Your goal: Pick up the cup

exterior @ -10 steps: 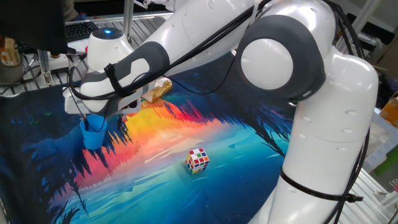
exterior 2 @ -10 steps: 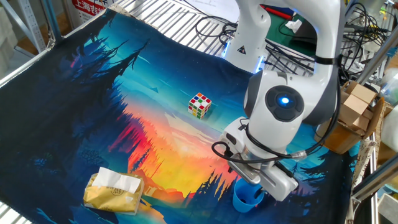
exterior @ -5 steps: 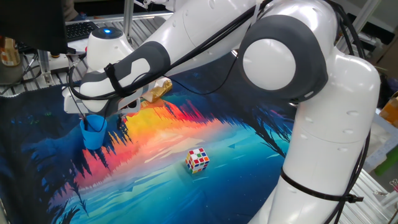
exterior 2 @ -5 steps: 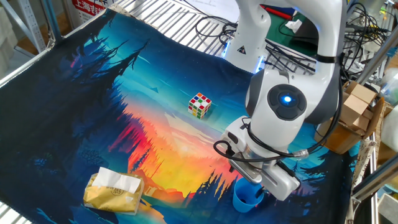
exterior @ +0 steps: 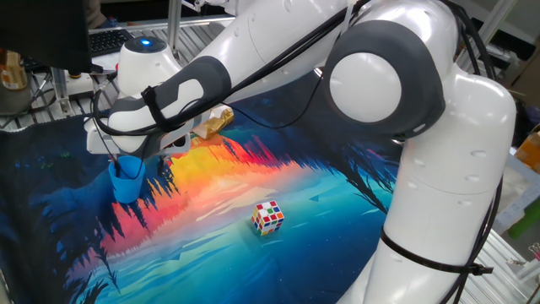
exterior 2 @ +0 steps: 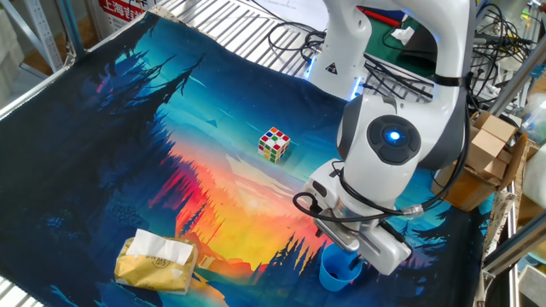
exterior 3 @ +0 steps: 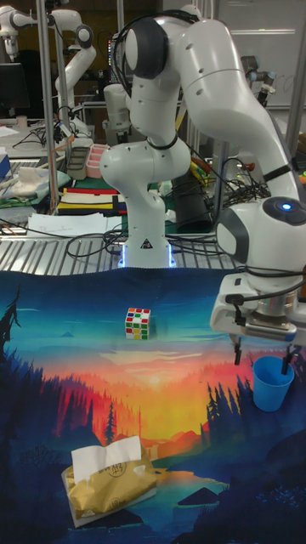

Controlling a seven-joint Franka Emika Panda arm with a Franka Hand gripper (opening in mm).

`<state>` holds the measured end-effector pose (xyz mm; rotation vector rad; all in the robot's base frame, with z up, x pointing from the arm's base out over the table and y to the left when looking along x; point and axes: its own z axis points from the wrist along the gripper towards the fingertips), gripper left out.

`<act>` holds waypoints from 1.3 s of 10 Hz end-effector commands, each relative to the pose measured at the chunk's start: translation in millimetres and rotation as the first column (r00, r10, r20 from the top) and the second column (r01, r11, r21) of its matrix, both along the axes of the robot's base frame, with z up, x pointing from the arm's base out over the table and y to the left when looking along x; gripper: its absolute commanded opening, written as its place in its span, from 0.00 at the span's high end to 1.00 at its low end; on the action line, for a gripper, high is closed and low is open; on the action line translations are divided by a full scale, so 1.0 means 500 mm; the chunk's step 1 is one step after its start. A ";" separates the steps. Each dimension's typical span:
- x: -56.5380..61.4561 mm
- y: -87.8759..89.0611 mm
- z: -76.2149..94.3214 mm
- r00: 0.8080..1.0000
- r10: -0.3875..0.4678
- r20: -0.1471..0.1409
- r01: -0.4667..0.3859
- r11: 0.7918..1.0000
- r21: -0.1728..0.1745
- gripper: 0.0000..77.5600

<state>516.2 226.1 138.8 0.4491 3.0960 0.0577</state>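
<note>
Tall fixed view shows the end effector (exterior 3: 264, 358) hanging straight down over the cup (exterior 3: 272, 383), its two fingers spread apart, one outside the cup's left wall and the other dipping at the right rim, so it is open and not clamped. The cup stands upright on the worktop (exterior 3: 51, 357), near the right edge as this camera sees it. One fixed view places the same cup (exterior: 126, 179) close to the left edge of the printed mat, with the end effector (exterior: 135, 158) just above its rim. The other fixed view has the cup (exterior 2: 339, 266) partly hidden under the wrist, near the mat's lower right corner. A puzzle cube (exterior 3: 138, 323) sits toward the middle of the worktop, well apart from the cup. A tissue pack (exterior 3: 108, 482) lies near the front edge.
</note>
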 end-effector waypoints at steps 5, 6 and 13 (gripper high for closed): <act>0.001 0.001 0.003 1.000 -0.003 0.003 0.003 1.000 0.001 0.99; 0.001 0.001 0.003 1.000 -0.003 0.003 0.003 1.000 0.001 0.99; 0.002 0.003 0.018 1.000 0.015 -0.007 -0.015 1.000 -0.006 0.99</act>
